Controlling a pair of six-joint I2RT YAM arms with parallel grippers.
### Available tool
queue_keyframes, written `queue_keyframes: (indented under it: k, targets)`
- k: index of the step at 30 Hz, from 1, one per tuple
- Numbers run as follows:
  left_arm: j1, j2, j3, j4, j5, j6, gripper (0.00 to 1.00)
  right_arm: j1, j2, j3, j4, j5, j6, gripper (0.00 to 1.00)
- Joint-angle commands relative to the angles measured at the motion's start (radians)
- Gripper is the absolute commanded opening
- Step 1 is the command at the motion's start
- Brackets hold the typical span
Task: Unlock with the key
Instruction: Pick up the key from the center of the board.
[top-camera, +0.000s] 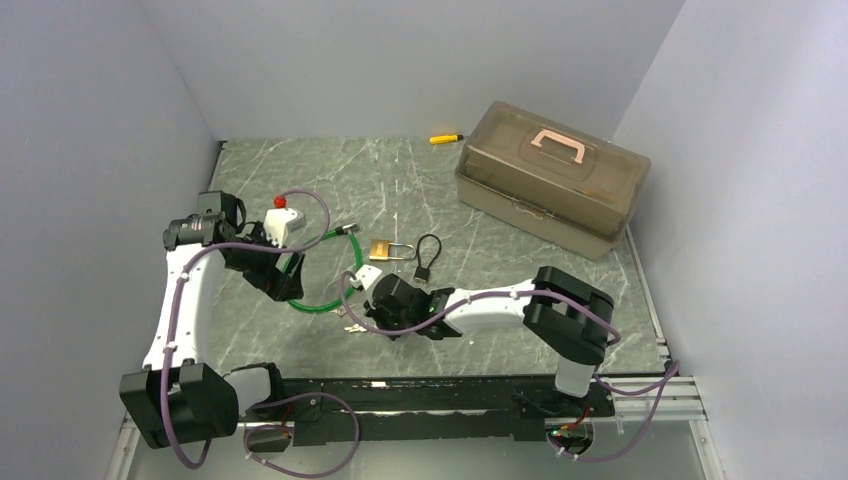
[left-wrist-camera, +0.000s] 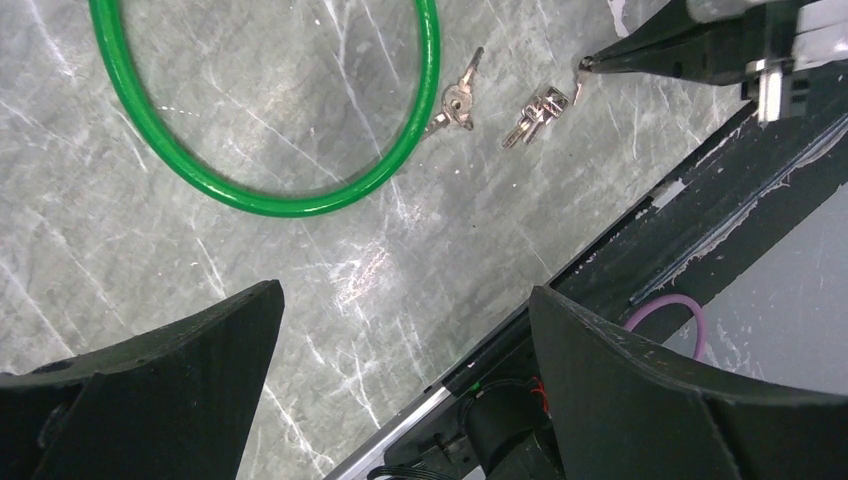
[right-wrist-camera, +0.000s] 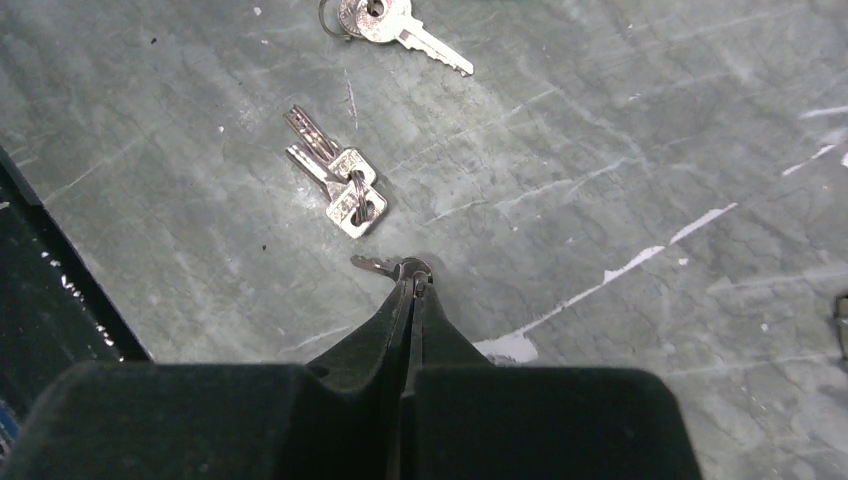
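Key pair (right-wrist-camera: 338, 190) just beside the key (right-wrist-camera: 372, 264)

Tabletop (right-wrist-camera: 620, 120) reads as grey-green marbled stone, smooth with a soft sheen and pale scuffs, and the key (right-wrist-camera: 375, 264) is thin, dull dark metal, darker than the ringed key pair (right-wrist-camera: 335, 185). The right tool (right-wrist-camera: 412, 282) is matt black plastic, faintly grainy, while the green cable (left-wrist-camera: 270, 195) gleams under a glossy plastic coat. The padlock (top-camera: 380, 250) is shiny brass, and the box (top-camera: 550, 185) is cloudy, translucent brownish plastic.
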Motion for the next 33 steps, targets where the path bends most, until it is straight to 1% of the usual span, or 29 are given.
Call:
queue_keyframes:
  k: [1, 7, 11, 14, 17, 20, 24, 27, 30, 31, 33]
  targets:
    - [0.006, -0.016, -0.023, 0.0, 0.03, 0.013, 0.99, 0.005, -0.1, 0.0, -0.015, 0.012, -0.005, 0.0]
    - [0.004, -0.012, -0.075, 0.043, 0.13, 0.004, 0.99, 0.005, -0.18, 0.006, -0.047, -0.005, -0.003, 0.0]
    - [0.003, 0.001, -0.078, 0.079, 0.244, -0.027, 0.99, 0.005, -0.223, 0.019, -0.065, -0.001, -0.003, 0.0]
    - [-0.009, 0.015, -0.062, 0.076, 0.312, -0.026, 1.0, 0.006, -0.251, 0.038, -0.098, 0.008, -0.001, 0.0]
    - [-0.03, 0.039, -0.034, 0.074, 0.342, -0.035, 0.99, 0.005, -0.281, 0.062, -0.098, 0.03, 0.002, 0.0]
    - [-0.053, 0.059, -0.018, 0.113, 0.346, -0.129, 0.99, 0.006, -0.308, 0.079, -0.076, 0.03, 0.0, 0.0]
    - [-0.1, 0.053, -0.012, 0.125, 0.391, -0.149, 1.0, 0.006, -0.322, 0.123, -0.075, 0.041, -0.001, 0.0]
    - [-0.119, 0.011, -0.019, 0.126, 0.429, -0.135, 0.99, 0.008, -0.334, 0.158, -0.077, 0.039, -0.011, 0.0]
    - [-0.119, -0.009, -0.009, 0.082, 0.487, -0.09, 0.99, 0.01, -0.346, 0.188, -0.084, 0.035, -0.02, 0.0]
    - [-0.119, -0.007, 0.0, 0.048, 0.513, -0.056, 0.98, 0.009, -0.349, 0.195, -0.082, 0.031, -0.025, 0.0]
    - [-0.12, 0.008, 0.026, -0.022, 0.537, 0.01, 0.93, 0.008, -0.351, 0.211, -0.088, 0.027, -0.032, 0.0]
